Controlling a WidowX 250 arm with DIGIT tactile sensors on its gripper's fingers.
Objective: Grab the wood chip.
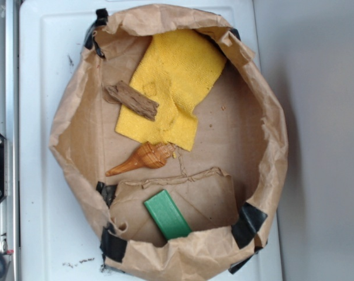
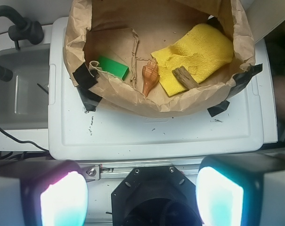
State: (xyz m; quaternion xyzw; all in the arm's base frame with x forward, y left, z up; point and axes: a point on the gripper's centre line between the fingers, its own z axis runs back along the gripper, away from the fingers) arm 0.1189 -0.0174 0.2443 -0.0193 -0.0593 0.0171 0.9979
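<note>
Fingers (image 2: 141,197) spread wide, well short of the wood chip (image 2: 184,77).

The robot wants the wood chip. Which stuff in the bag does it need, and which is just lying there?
Needed:
wood chip, lying partly on the cloth's edge
hand, open, outside the bag and well back from it

Just lying there:
yellow cloth
seashell
green block
paper bag, which holds them all
</note>
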